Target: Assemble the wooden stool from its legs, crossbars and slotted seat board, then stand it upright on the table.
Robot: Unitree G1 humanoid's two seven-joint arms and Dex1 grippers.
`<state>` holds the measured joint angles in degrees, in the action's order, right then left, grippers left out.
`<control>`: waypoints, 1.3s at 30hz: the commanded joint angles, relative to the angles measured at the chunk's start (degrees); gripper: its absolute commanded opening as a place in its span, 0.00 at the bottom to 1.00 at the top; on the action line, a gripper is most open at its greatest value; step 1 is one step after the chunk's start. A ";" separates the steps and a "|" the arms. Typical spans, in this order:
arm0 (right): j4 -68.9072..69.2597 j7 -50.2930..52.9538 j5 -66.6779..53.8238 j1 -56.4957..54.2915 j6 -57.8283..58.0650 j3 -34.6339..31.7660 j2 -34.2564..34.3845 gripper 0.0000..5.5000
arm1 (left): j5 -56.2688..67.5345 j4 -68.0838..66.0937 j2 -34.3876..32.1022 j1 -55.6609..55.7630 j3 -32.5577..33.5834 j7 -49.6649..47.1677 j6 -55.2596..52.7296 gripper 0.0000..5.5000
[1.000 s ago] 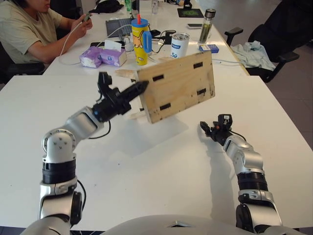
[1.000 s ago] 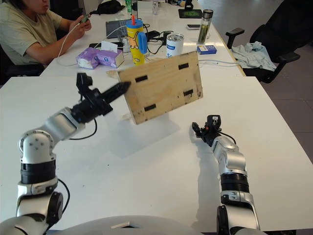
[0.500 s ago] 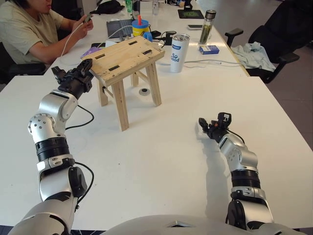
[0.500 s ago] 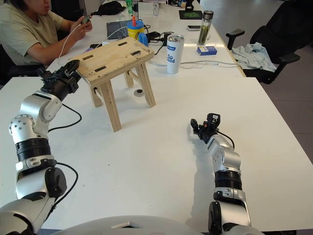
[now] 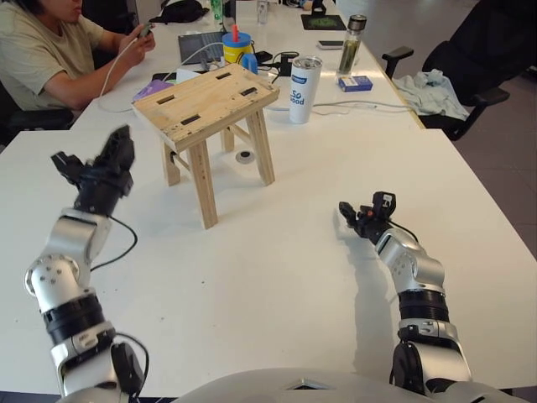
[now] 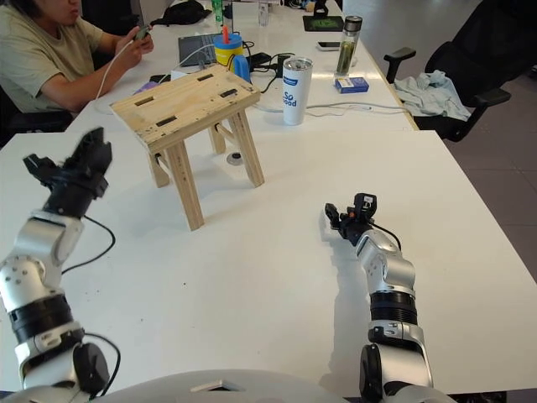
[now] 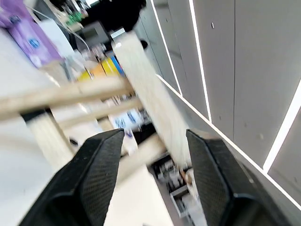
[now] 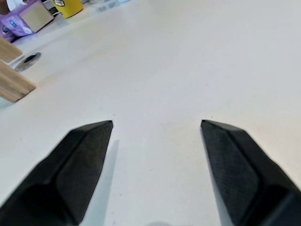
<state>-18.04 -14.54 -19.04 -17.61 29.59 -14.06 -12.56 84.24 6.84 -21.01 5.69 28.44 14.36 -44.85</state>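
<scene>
the white surface (image 5: pixel 277 285) carries the stool (image 5: pixel 210 105), which stands upright on its four legs at the far left part, with the slotted seat board on top. the left gripper (image 5: pixel 91 155) is raised to the left of the stool, apart from it, its fingers spread wide and grasping nothing. the right gripper (image 5: pixel 362 210) is low over the surface on the right, well apart from the stool, also released. a tumbler (image 5: pixel 303 77) stands behind the stool, to its right.

Pale wood stool (image 5: pixel 207 105), 4 dark slots; white table (image 5: pixel 277 277); black left pincer (image 5: pixel 91 153), black right pincer (image 5: pixel 363 207).
</scene>
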 commanded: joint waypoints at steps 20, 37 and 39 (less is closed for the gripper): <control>-9.55 -3.83 3.16 -5.57 1.57 7.43 -0.24 0.64 | -94.48 -73.27 -16.60 45.66 -52.38 -1.78 50.40 0.45; -11.45 -4.03 3.56 -7.62 -0.92 9.10 0.41 0.64 | -95.37 -82.65 -14.32 42.84 -40.84 -10.80 56.42 0.45; -11.66 -3.78 3.56 -7.35 -1.32 8.76 0.49 0.64 | -93.07 -81.33 -13.24 40.69 -37.50 -12.03 58.37 0.45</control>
<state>-27.86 -18.80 -16.11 -26.19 27.26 -4.93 -12.45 -11.24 -76.08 -35.03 48.82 -12.54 3.48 11.71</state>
